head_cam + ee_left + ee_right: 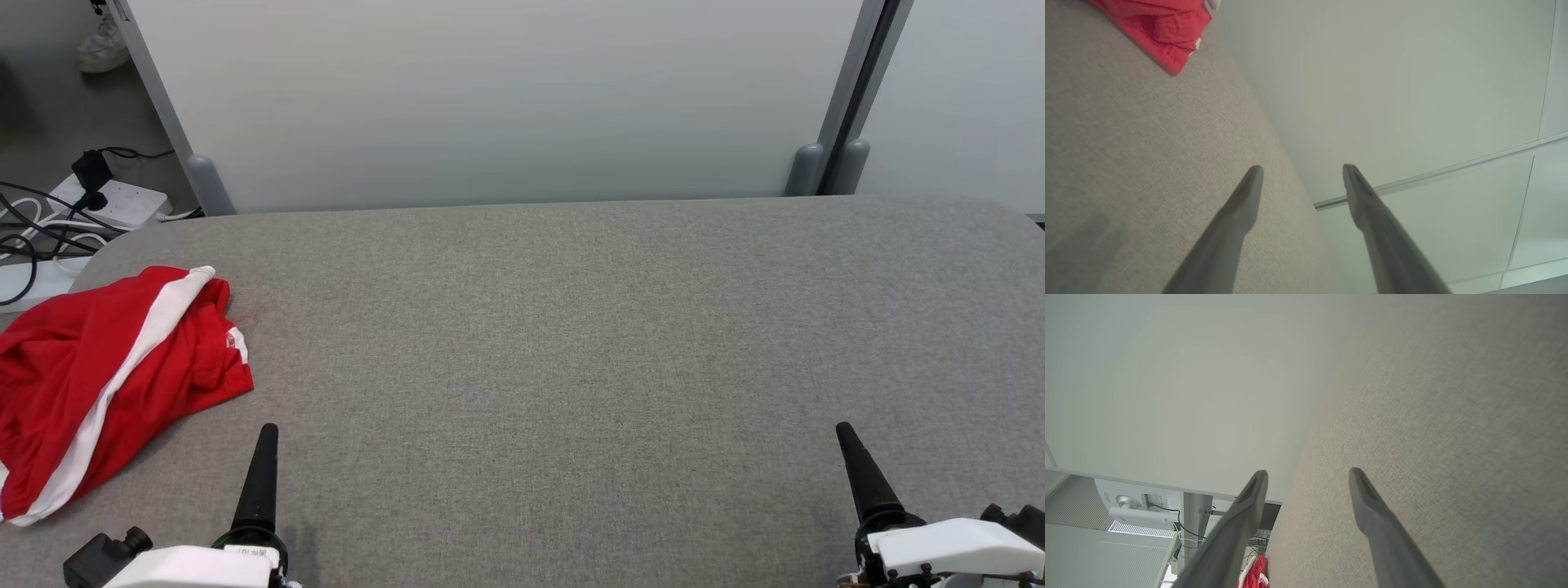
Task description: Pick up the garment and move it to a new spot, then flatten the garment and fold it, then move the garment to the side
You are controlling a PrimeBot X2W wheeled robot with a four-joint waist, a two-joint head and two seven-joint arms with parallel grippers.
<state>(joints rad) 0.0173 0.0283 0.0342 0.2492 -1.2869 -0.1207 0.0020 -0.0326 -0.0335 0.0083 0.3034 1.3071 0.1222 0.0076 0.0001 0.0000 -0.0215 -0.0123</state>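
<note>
Pick-up not yet begun: left pincer (1302, 168) and right pincer (1308, 472) hang released, empty; next, reach left to the crumpled red garment (106, 367) on the counter (571, 327).

Office-like lab workspace: grey fabric-covered tabletop (571, 327), pale partition panels (490, 98) on metal posts (841, 90) just behind it, white power strips (122, 200) with tangled black cables (33, 237) on the floor beyond its left end.
</note>
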